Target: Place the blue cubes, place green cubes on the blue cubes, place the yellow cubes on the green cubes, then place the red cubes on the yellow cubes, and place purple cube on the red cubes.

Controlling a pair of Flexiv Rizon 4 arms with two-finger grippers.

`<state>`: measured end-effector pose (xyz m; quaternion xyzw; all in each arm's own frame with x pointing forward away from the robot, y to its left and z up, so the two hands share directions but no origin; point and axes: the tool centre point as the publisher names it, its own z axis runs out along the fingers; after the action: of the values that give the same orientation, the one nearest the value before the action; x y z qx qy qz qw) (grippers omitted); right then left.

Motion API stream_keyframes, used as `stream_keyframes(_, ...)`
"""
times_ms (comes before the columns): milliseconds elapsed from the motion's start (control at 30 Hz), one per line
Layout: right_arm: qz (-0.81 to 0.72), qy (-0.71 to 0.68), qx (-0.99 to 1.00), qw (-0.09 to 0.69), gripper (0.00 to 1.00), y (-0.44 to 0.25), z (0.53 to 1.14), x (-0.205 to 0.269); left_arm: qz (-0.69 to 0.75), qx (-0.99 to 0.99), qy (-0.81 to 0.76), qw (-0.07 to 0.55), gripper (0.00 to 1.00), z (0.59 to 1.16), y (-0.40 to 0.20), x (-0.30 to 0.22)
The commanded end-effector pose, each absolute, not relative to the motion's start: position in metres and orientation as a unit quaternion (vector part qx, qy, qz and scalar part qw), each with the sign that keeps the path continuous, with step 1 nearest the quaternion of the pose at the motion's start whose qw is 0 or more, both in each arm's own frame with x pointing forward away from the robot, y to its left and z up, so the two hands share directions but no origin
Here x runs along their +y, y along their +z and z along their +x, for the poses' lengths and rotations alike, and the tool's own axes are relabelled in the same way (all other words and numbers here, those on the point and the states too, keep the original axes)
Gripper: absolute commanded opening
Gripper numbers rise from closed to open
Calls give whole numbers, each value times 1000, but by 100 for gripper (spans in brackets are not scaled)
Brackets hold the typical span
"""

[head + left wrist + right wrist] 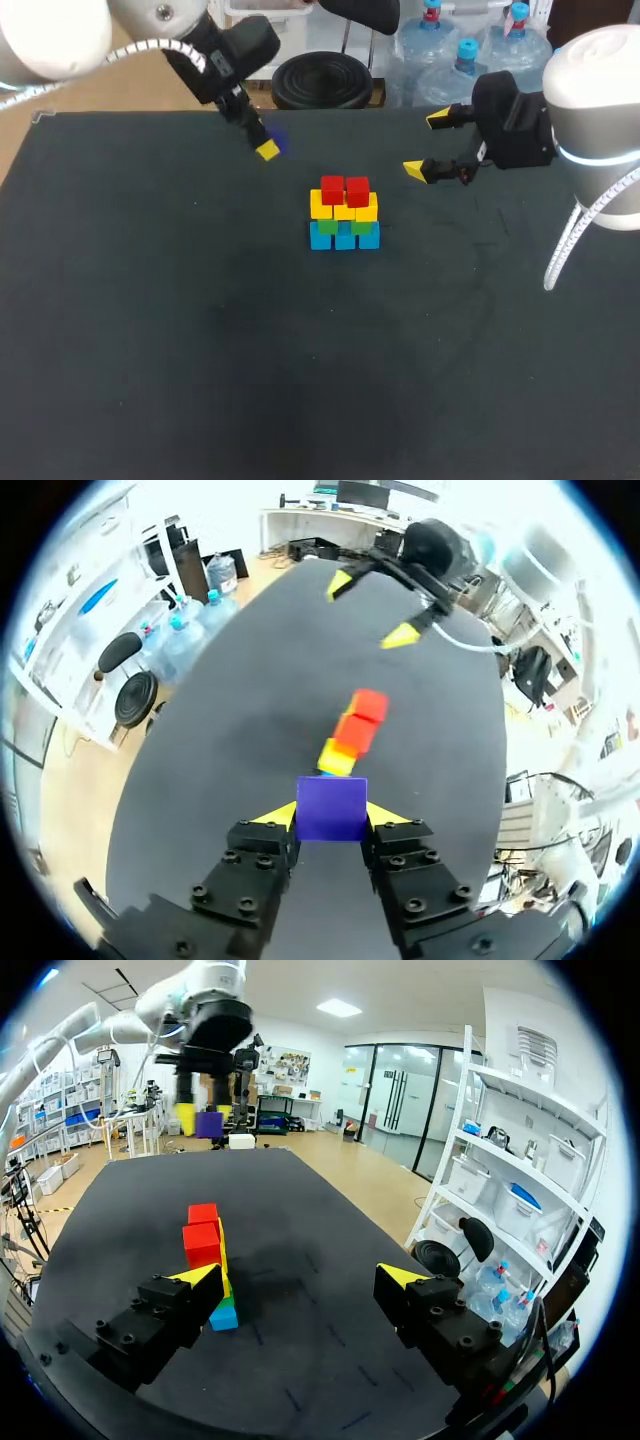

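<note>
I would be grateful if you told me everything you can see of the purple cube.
The purple cube is a plain, matte, solid-coloured block with sharp edges. It is held off the table between the yellow tips of the left gripper, which touch two opposite sides, apart from the stack of cubes ahead.

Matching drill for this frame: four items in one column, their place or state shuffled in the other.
1. purple cube
2. red cubes
3. blue cubes
4. right gripper

A. open, holding nothing
B. lowest layer, under the green cubes
C. clamped in the left gripper
D. on top of the yellow cubes

Pairs: 1-C, 2-D, 3-B, 4-A
</note>
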<state>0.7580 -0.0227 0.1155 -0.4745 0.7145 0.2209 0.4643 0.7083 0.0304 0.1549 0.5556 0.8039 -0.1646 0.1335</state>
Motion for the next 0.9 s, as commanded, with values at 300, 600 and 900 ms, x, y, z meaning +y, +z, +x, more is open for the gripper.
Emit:
stream_keyframes(300,-475,221,715,464,100,116,757,-23,649,735,-131,147,0,664,180,-29)
stream_keyframes(600,-475,221,715,464,100,116,757,-23,683,707,-107,149,0,667,151,-47)
stream_keyframes(900,-475,221,715,464,100,116,757,-23,708,682,-121,137,0,680,136,-69)
